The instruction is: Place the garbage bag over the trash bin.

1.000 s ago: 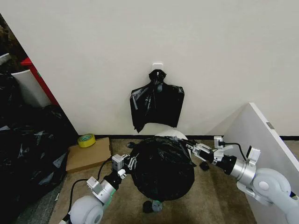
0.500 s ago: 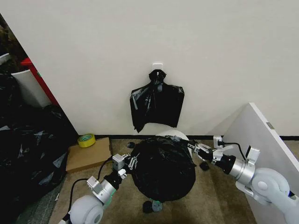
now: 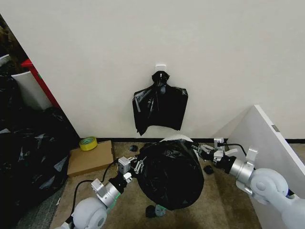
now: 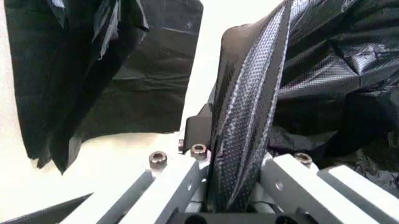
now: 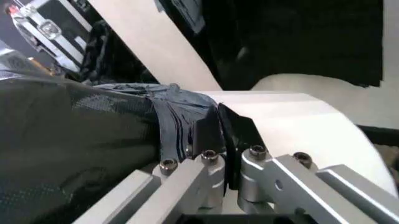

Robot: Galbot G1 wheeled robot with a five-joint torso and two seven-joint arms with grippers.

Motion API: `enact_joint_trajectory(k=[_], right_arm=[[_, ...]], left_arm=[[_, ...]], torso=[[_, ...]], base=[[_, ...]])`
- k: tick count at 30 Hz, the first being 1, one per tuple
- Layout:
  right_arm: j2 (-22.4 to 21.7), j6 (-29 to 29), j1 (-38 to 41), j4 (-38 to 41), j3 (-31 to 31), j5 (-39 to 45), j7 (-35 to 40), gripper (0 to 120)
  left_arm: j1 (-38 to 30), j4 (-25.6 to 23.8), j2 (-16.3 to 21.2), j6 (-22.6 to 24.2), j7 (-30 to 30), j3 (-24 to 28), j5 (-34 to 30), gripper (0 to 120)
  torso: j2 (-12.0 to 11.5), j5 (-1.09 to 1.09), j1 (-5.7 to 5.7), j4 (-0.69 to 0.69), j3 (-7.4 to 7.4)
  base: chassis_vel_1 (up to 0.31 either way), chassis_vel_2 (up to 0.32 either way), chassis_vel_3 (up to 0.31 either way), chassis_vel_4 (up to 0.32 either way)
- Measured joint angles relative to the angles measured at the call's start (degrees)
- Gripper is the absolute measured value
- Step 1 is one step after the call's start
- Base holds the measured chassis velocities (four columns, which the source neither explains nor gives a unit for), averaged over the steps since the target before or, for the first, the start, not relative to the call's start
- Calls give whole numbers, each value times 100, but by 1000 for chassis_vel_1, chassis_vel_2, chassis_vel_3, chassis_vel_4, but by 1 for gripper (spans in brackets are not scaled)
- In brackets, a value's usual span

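Note:
The glossy black garbage bag is stretched between both grippers and covers most of the trash bin, whose white rim peeks out behind the bag near the wall. My left gripper is shut on the bag's left edge, and a taut fold of the garbage bag runs between its fingers. At the right edge, my right gripper is shut on a bunched fold of the garbage bag, right against the trash bin.
A flat bundle of black bags hangs on the wall above the bin. A cardboard box with a yellow tape roll lies at left, beside a heap of black sacks. A white panel stands at right.
The right gripper has moved down, and the bag has shifted slightly to the right. The right gripper drew back toward the bin's rim, and the bag sits further over the bin.

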Motion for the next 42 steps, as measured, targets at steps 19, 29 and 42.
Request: enact_joint_trajectory(k=[19, 29, 42], right_arm=[[274, 481, -471, 225, 833, 578, 514, 61], [548, 473, -857, 1781, 818, -452, 1701, 70], [1460, -1234, -1062, 2878, -1303, -2191, 4125, 20]], left_arm=[[25, 81, -68, 264, -490, -4, -20, 1], [171, -206, -443, 1055, -1844, 101, -567, 1], [130, -346, -728, 1652, -3107, 718, -576, 1]], torso=[[0, -1, 0, 0, 0], [0, -1, 0, 2, 0], [0, -1, 0, 0, -1]], base=[[0, 0, 0, 0], [0, 0, 0, 0], [0, 0, 0, 0]])
